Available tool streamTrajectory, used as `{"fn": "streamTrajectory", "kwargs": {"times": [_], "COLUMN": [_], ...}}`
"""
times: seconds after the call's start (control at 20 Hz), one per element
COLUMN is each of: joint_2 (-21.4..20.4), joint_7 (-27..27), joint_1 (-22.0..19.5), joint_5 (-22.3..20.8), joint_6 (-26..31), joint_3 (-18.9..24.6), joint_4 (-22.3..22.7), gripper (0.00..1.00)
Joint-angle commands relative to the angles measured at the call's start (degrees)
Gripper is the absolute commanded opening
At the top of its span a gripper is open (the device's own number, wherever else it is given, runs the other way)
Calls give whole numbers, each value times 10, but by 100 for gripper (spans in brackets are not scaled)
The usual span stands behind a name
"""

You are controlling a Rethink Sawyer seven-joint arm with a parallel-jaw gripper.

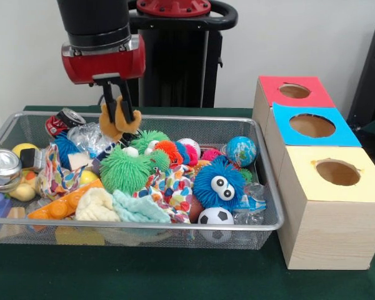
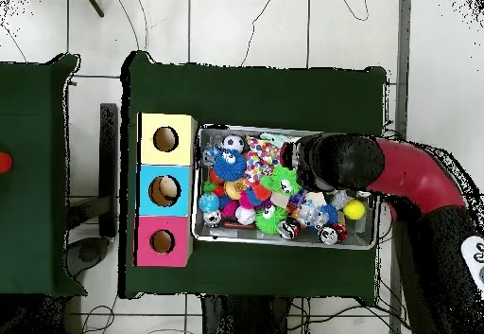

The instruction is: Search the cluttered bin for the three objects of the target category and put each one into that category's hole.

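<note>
The wire mesh bin (image 1: 144,227) is packed with toys. A crushed red and black can (image 1: 64,120) lies at its far left corner. A second can (image 1: 3,166), silver end up, sits at the left edge. I see no third can. My gripper (image 1: 119,116) hangs over the bin's near half, right of the red can, shut on a tan plush toy (image 1: 130,122) held just above the pile. The red-topped box's hole (image 1: 294,91) is beyond the bin's right end. In the overhead view my arm (image 2: 345,160) covers the gripper; the red box (image 2: 163,241) stands left of the bin (image 2: 284,130).
Blue-topped (image 1: 312,125) and yellow-topped (image 1: 337,172) boxes stand in line with the red one. Green (image 1: 124,169) and blue (image 1: 219,182) fuzzy balls, a small football (image 1: 215,217), a globe ball (image 1: 241,150), cloths and clear plastic fill the bin.
</note>
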Motion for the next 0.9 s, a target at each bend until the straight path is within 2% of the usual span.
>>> {"fn": "streamTrajectory", "kwargs": {"times": [0.05,0.2,0.4,0.65,0.9], "joint_2": [3,6,14,28,32], "joint_7": [-10,-16,-36,-45,-48], "joint_1": [-16,-22,-39,-44,-64], "joint_5": [13,4,-5,-10,-14], "joint_6": [-82,-108,-159,-169,-192], "joint_3": [53,63,98,121,154], "joint_4": [60,64,72,60,70], "gripper": [0,0,0,0,0]}}
